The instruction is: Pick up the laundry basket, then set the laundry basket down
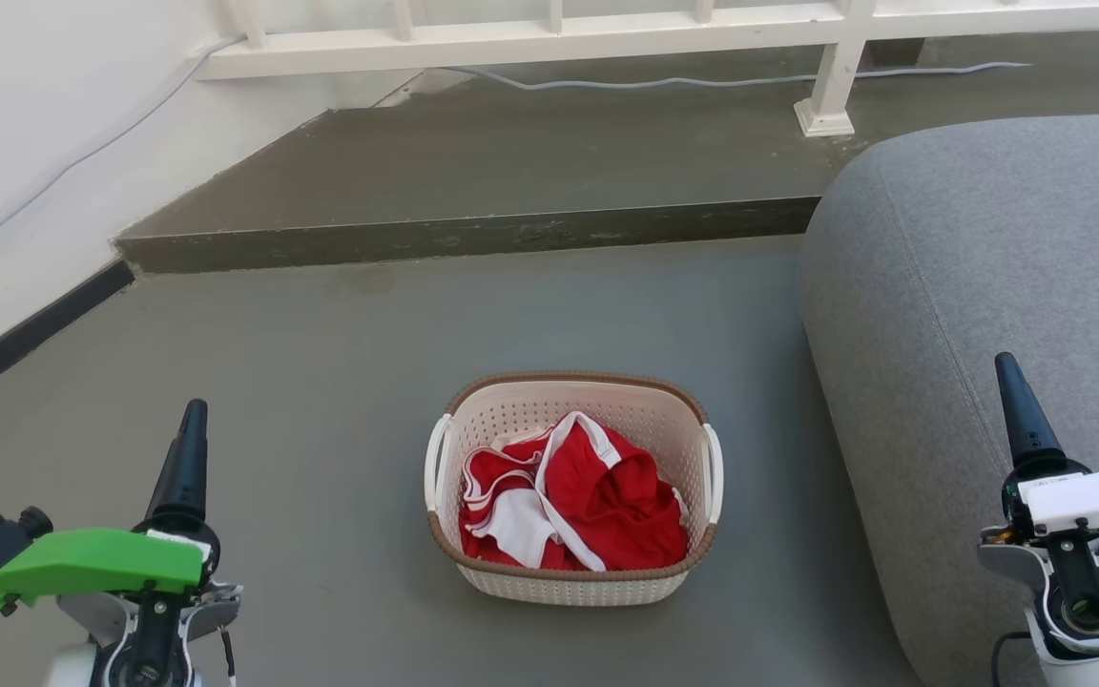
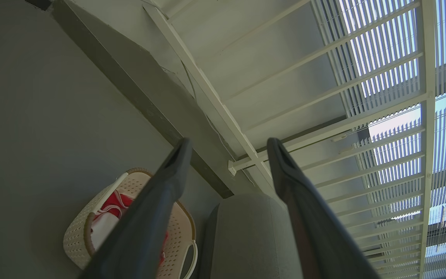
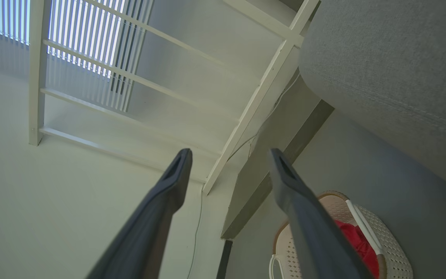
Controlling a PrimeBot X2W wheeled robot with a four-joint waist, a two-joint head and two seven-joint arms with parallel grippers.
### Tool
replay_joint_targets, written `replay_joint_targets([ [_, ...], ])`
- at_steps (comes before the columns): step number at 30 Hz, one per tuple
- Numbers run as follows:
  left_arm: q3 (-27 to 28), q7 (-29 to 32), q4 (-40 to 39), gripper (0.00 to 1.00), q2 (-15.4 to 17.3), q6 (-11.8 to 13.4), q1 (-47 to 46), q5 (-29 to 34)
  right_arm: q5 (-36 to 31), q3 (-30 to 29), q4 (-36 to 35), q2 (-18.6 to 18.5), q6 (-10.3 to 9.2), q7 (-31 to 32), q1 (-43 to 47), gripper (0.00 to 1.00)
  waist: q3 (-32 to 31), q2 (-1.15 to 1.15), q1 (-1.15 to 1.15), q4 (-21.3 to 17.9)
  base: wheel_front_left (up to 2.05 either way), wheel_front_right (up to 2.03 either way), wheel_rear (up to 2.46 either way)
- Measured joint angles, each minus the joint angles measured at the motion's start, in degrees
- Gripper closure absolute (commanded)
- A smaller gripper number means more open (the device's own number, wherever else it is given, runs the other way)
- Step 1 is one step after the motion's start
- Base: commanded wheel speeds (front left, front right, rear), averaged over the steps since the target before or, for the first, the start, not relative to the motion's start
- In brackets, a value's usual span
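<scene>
Left tool [image 2: 229,143] & right tool [image 3: 229,153]: both w/ fingers spread wide, nothing held. Laundry basket [image 1: 569,584] sits on the floor [image 1: 321,496] btwn them, ahead of and inboard of each, well apart from both, w/ red-and-white cloth [image 1: 597,496] inside. Handles line up across: left handle [image 1: 435,463] faces left tool, right handle [image 1: 714,472] faces right tool. Left tool looks slightly nearer. Prob. next: each swings inward to its own handle.

Colours and patterns
We log laundry basket [image 1: 569,584] cream, perforated, brown woven-look rim, white handles; clothes [image 1: 607,496] red, white-trimmed; sofa [image 1: 988,286] grey.
</scene>
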Motion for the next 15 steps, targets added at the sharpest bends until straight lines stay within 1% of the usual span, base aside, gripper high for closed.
replay_joint_targets([
  [2,-0.65,-0.36,-0.35,0.0,0.14,0.31,-0.21,2.15,-2.49,0.55,-0.37,-0.7,-0.57,-0.4,-0.1,0.0,0.02,0.0,0.0,0.01,0.0,0.0,0.0],
  [3,-0.77,-0.63,-0.9,0.0,0.25,0.75,-0.31,4.72,-5.2,1.15,-0.78,-1.31,-1.09,-0.86,-0.18,0.0,0.02,0.0,0.0,0.03,0.0,0.0,0.0],
  [4,-0.87,-0.97,-1.31,0.0,0.42,1.01,-0.43,5.8,-6.32,1.55,-0.98,-1.49,-1.42,-0.96,-0.23,0.0,0.03,0.0,0.0,0.04,0.0,0.0,0.0],
  [8,-1.61,-1.67,-2.21,0.0,1.43,2.02,-1.25,10.98,-10.99,2.99,-1.67,-2.38,-2.21,-1.87,-0.44,0.0,0.02,0.0,0.0,0.1,0.0,0.0,0.0],
  [15,-4.77,-3.16,-3.27,0.0,2.15,3.69,-1.24,19.69,-18.6,5.53,-2.19,-3.02,-3.55,-3.19,-0.67,0.0,-0.01,0.0,0.0,0.17,0.0,0.0,0.0],
])
